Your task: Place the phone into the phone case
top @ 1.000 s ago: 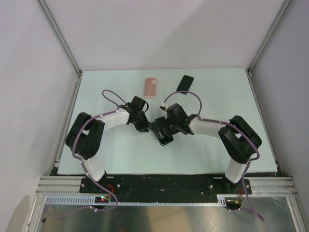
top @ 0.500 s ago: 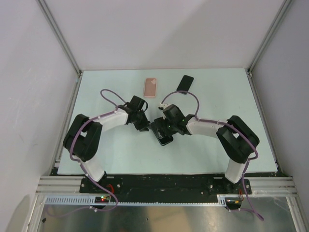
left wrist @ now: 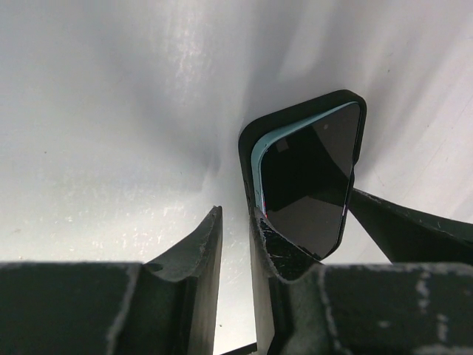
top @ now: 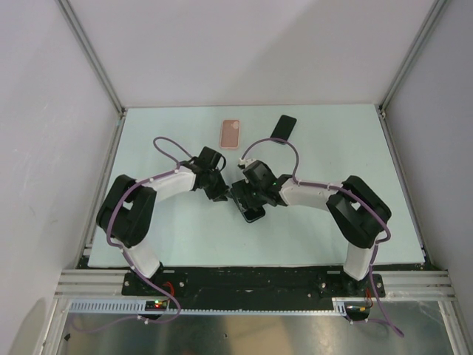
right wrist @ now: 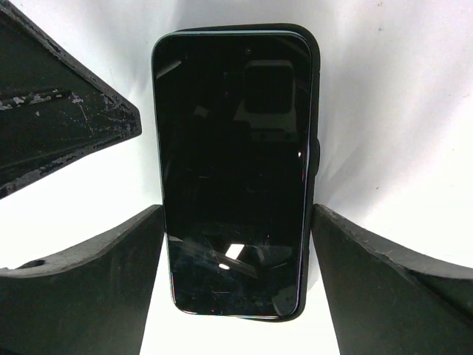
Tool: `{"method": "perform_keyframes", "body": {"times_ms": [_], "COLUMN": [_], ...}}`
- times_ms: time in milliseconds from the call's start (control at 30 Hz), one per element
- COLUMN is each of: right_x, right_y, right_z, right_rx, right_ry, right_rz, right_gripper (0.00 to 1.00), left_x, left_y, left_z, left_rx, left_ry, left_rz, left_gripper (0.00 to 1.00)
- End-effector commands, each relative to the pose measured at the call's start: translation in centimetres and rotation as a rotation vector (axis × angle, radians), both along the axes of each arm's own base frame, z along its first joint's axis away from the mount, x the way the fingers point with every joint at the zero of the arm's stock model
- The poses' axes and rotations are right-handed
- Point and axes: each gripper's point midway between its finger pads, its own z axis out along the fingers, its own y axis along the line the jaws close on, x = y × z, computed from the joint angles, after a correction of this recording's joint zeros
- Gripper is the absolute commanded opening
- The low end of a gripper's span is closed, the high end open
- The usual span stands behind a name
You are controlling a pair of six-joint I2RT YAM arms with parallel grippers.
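Progress: phone (right wrist: 233, 170) lies screen-up in the case (left wrist: 246, 148), mid-desk (top: 332, 148) between both arms; nearly done.
Left to do: a teal edge shows above one rim, so probably a last press home.
Left tool (left wrist: 236, 222): barely parted, pinching nothing, one finger (left wrist: 284, 259) at the case's edge.
Right tool (right wrist: 236, 209): spread, straddling the phone.
Materials: glossy glass slab, rounded corners; matte black, likely pliable case.
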Motion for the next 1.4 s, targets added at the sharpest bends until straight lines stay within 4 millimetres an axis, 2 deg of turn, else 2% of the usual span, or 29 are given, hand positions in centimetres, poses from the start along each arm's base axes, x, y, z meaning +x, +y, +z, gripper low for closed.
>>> {"method": "perform_keyframes", "body": {"times_ms": [0,300,433,767,1133,1367], "right_x": [-1.4,-1.5,-1.8,-2.9,-3.1,-3.1], "right_y": [-3.2,-3.6,-4.0,-4.6,-4.4,-4.2], "right_z": [-3.6,-4.8,-6.0,-8.7,-9.1,-8.8], "right_rx": [-0.17,-0.205,-0.239,-0.293,-0.293,-0.285], "right_ry": [0.068,0.084,0.098,0.149,0.158,0.157], "right_rz": [-0.036,-0.051,-0.061,-0.072,-0.071,-0.068], "right_gripper": [0.8,0.52,0.46,0.43,0.43,0.42], "left_x": [0.4,0.4,0.4,1.3,2.9,2.5], "left_y": [0.3,0.2,0.3,-0.3,-1.4,-1.0], "left_z": [1.3,1.3,1.2,1.5,1.0,-1.2], "left_rx": [-0.015,-0.017,-0.017,-0.019,-0.047,-0.018], "left_ry": [-0.043,-0.041,-0.038,-0.055,-0.062,-0.01], "left_rz": [0.004,0.004,0.003,0.003,0.028,0.046], "left_gripper": [0.25,0.25,0.25,0.26,0.26,0.21]}}
